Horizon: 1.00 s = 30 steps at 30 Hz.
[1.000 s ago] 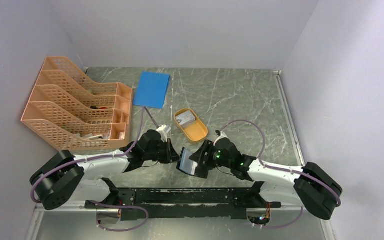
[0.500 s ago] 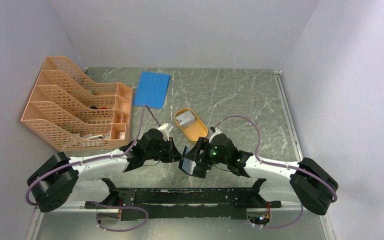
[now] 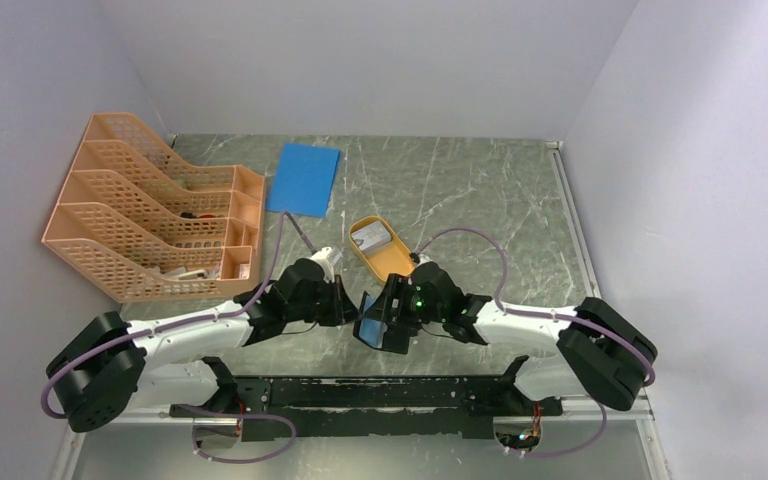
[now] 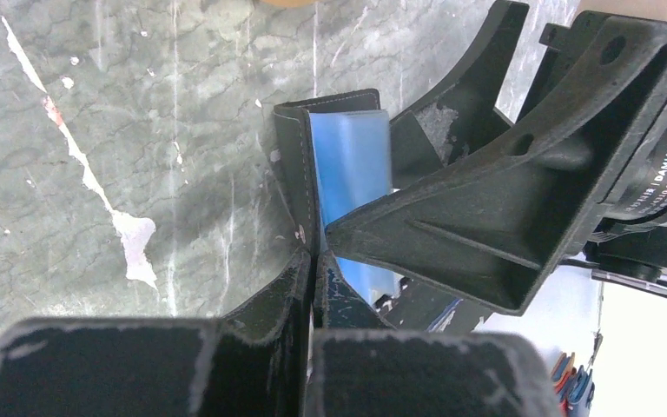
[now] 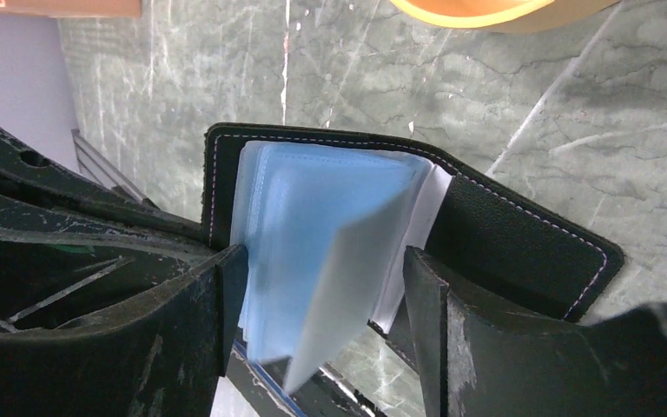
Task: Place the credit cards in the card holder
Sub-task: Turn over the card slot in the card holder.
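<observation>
Card holder (image 5: 339,200) stands open between the two tools, over the near part of the counter (image 3: 480,200); whether its lower edge rests on the counter I cannot tell. Left tool (image 4: 311,261) is clenched, and its tips seem to pinch the edge of the black cover, where the pale stitching runs down into them. Right tool (image 5: 317,261) is spread wide. Its two fingers stand on either side of the pocket leaves (image 5: 295,217), one leaf flops loose between them, and I see no firm pinch there.

The credit cards (image 3: 368,237) are in no tool. They lie in the orange dish (image 3: 397,268), which is just beyond the right tool, toward the far side. So the right arm is the nearer one. I think it should reach forward over the dish rim while the left arm steadies the booklet. The long axis of the dish runs slantwise, from far-left to near-right. The cards lie inside with their long side roughly left to right.

The cover looks like soft grainy leather, matt. The leaves are thin bluish plastic, shiny and limp, so a pocket mouth may fall shut. The cards look pale, flat and stiff. The dish is smooth with a raised rim, which may make a flat card hard to lift.
</observation>
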Motion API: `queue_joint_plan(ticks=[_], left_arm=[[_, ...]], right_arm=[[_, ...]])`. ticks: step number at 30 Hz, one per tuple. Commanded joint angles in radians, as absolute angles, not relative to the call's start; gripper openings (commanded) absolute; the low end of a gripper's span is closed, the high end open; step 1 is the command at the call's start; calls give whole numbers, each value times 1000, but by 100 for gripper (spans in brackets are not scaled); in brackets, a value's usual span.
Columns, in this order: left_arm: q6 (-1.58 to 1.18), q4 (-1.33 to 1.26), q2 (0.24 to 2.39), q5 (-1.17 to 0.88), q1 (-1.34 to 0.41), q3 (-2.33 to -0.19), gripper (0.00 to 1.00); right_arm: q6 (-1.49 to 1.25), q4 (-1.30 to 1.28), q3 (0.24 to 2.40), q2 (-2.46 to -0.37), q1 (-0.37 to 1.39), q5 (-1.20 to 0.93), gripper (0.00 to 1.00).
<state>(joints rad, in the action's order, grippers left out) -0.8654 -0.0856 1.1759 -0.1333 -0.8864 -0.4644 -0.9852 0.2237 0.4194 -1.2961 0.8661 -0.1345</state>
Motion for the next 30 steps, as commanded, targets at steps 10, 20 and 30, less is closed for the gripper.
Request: queue_joint_plan(ticks=[10, 20, 30], left_arm=[[-870, -51, 1128, -93, -893, -506, 5], [-874, -19, 1102, -57, -893, -491, 5], [-884, -2, 1082, -28, -892, -459, 5]], right_arm=[[-939, 114, 486, -1354, 891, -90, 64], [-953, 63, 456, -1319, 890, -39, 48], [-963, 72, 422, -1321, 885, -18, 27]])
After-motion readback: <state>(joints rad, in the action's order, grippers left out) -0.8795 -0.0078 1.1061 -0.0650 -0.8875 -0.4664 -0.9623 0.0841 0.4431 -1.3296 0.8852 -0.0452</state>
